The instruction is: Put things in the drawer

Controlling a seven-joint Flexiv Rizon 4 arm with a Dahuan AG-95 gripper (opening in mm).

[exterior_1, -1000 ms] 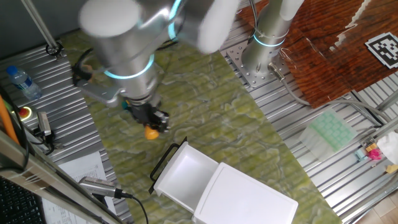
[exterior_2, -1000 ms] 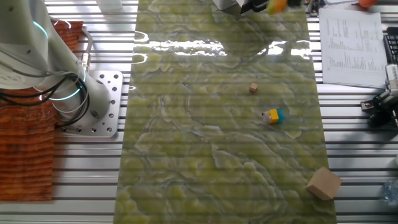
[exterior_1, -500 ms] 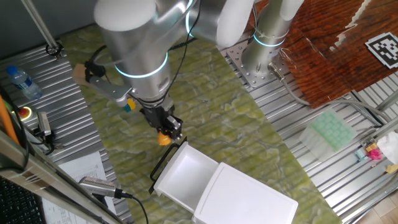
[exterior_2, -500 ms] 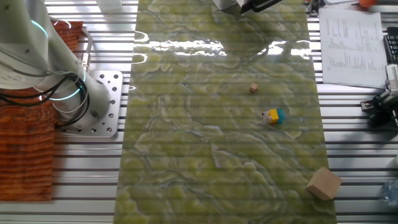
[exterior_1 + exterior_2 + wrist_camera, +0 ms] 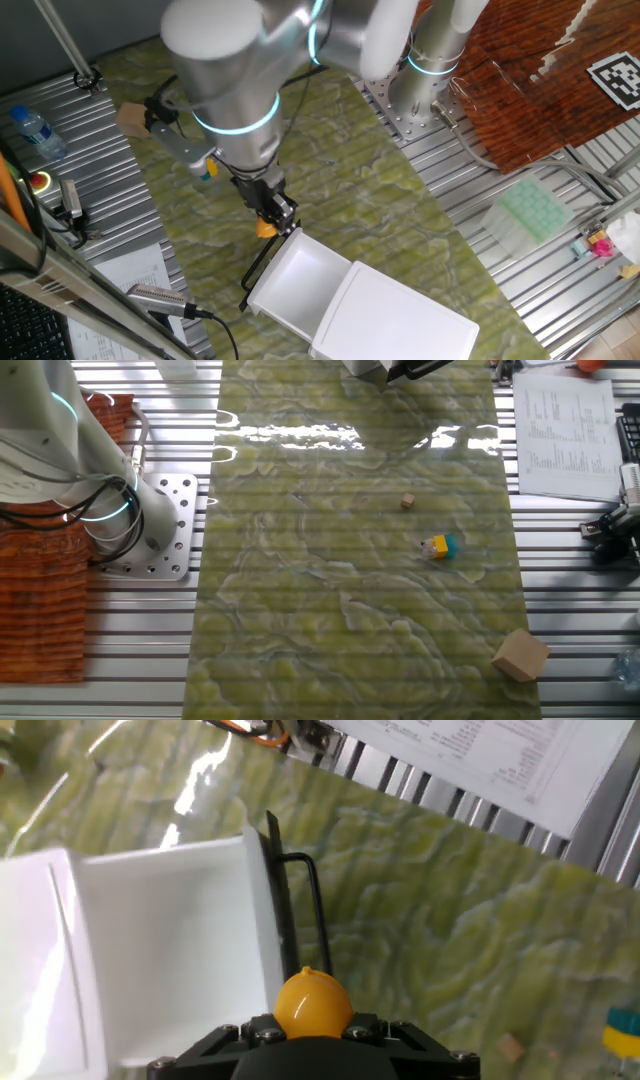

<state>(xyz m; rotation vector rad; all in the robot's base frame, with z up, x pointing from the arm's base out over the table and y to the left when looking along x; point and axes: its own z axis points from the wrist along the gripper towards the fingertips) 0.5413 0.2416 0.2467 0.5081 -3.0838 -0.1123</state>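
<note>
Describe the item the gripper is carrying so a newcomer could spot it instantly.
Find the open white drawer with its black wire handle. Just above that handle, the black gripper is shut on a smooth yellow-orange lemon-shaped toy, the only rounded, held item; the other loose pieces are blocks.

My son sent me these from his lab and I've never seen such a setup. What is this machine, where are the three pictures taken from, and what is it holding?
It is a single silver robot arm bolted beside a table covered by a green mat. Two pictures come from fixed cameras on different sides of the table; the third comes from a camera on the hand, looking along its claw.

The claw is shut on a yellow toy lemon, hanging by the black wire handle of an open white drawer, which slides out of a white cabinet.

Lying on the mat are a small tan cube, a yellow-and-blue block and a larger tan block.
</note>
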